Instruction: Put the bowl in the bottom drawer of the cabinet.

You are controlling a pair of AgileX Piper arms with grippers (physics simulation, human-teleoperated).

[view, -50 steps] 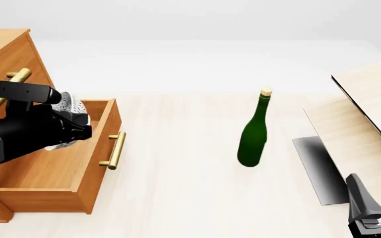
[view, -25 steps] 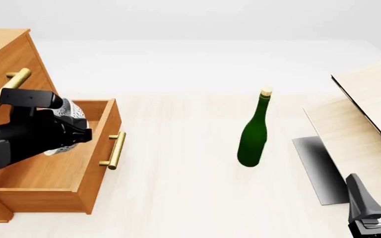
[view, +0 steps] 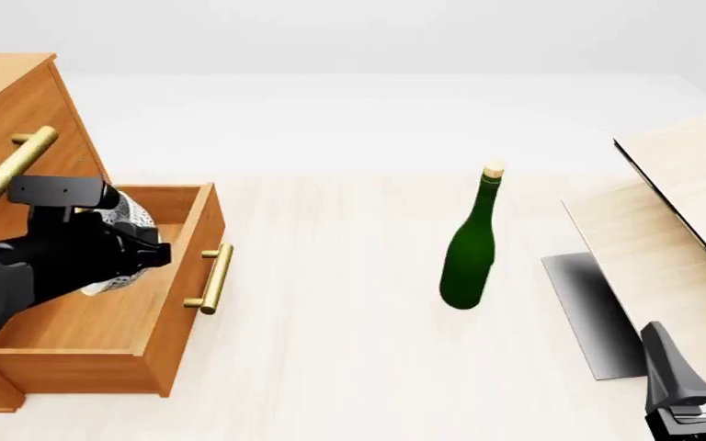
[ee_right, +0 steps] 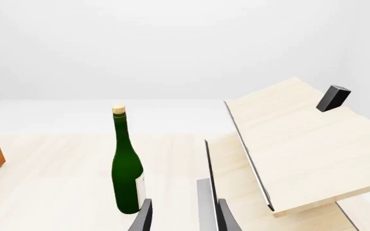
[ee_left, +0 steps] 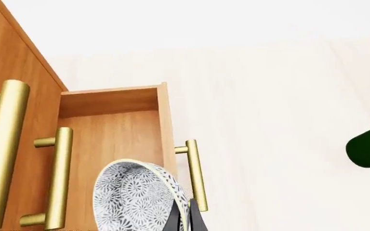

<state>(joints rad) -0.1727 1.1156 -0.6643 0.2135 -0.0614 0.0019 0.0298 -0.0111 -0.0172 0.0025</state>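
Observation:
The speckled white-grey bowl (ee_left: 135,201) hangs tilted on its edge over the inside of the open bottom drawer (ee_left: 111,126). My left gripper (ee_left: 184,219) is shut on the bowl's rim. In the front view the black left arm covers most of the bowl (view: 128,219), low inside the bottom drawer (view: 108,317), which is pulled out of the orange-brown cabinet (view: 16,96). Whether the bowl touches the drawer floor cannot be told. My right gripper (view: 699,356) stands open at the near right with nothing between its fingers, as the right wrist view also shows for the right gripper (ee_right: 175,211).
A green bottle (view: 467,253) stands upright mid-table, to the right of the drawer's brass handle (view: 212,278). Slanted pale wood boards (view: 672,211) and a grey plate (view: 592,312) fill the right side. An upper drawer handle (view: 12,163) juts out above the left arm.
My left arm has come down with the bowl, lower into the open bottom drawer. The right arm and the bottle have not moved.

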